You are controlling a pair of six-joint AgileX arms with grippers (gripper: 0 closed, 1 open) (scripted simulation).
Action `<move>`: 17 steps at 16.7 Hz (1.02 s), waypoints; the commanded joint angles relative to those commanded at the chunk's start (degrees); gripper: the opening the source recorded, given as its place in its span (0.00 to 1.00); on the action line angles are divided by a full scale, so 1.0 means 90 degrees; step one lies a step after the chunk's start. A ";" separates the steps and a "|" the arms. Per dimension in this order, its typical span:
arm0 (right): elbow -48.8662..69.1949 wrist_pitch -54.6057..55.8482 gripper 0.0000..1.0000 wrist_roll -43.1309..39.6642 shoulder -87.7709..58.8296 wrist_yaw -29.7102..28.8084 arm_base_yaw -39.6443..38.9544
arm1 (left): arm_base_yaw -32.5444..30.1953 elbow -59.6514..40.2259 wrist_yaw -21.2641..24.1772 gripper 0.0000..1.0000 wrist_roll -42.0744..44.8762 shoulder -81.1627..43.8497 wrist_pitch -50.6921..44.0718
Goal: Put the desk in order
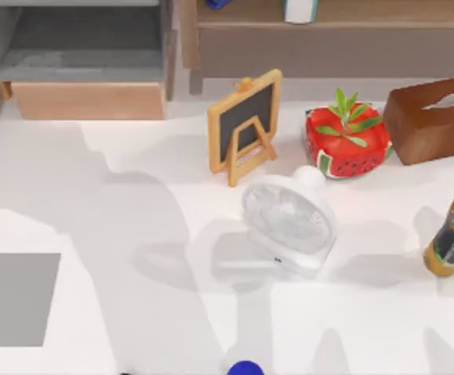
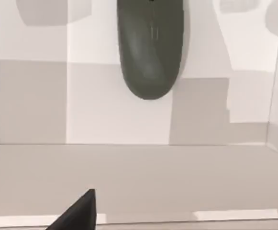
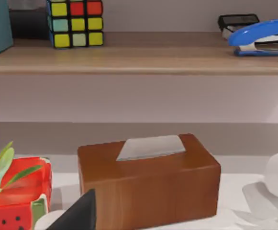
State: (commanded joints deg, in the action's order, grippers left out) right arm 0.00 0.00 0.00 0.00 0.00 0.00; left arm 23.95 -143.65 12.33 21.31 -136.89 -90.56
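Left gripper (image 2: pixel 77 214): just a dark tip at the edge of the left wrist view. Can't tell if it's open or closed, and I see nothing held. Ahead of it is a bare pale surface, and past that a dark grey mouse (image 2: pixel 150 48) lying flat, well apart from me. Can't tell what that surface belongs to.

Right gripper (image 3: pixel 79 215): same story, state can't be read. It hangs well back from the brown tissue box (image 3: pixel 148 179). Watermelon-pattern planter (image 3: pixel 14 196) sits beside the box, and the white fan (image 1: pixel 289 220) is nearby.

The desk (image 1: pixel 133 211) is the broad white top under everything. The grey mouse pad (image 1: pixel 16 299) on its left side is bare. Fan lies mid-desk, with the little chalkboard easel (image 1: pixel 244 123) behind it. Bottle (image 1: pixel 453 238) stands upright at the right edge.

Farther back, the shelf (image 3: pixel 139 57) carries a colour cube (image 3: pixel 75 23) and a blue stapler (image 3: pixel 263 40). An open drawer (image 1: pixel 82 47) is at the back left.

My read: early in the tidy-up, desk still cluttered, no grasp under way. I'm at the pick-a-target step.

Next move, best guess:
- Left arm goes for the mouse. Needs a descent centred over its body, jaws wide enough to span it, then a set-down on the pad.
- Right arm needs no backing off before any approach, as it's clear of the tissue box.
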 joint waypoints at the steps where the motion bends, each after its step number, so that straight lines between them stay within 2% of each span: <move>1: 0.0000 0.0000 1.00 0.0000 0.0000 0.0000 0.0000 | -0.0074 0.0008 -0.0152 1.00 -0.0050 -0.0119 0.0132; 8: 0.0000 0.0000 1.00 0.0000 0.0000 0.0000 0.0000 | -0.0496 0.0586 -0.1124 1.00 -0.0544 -0.1254 0.1658; 11: 0.0000 0.0000 1.00 0.0000 0.0000 0.0000 0.0000 | -0.0582 0.0694 -0.1170 1.00 -0.0634 -0.1500 0.2119; 17: 0.0000 0.0000 1.00 0.0000 0.0000 0.0000 0.0000 | -0.0590 0.0695 -0.1167 1.00 -0.0640 -0.1515 0.2157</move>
State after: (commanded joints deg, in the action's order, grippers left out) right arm 0.00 0.00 0.00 0.00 0.00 0.00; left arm 18.64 -137.40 1.83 15.55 -150.52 -71.14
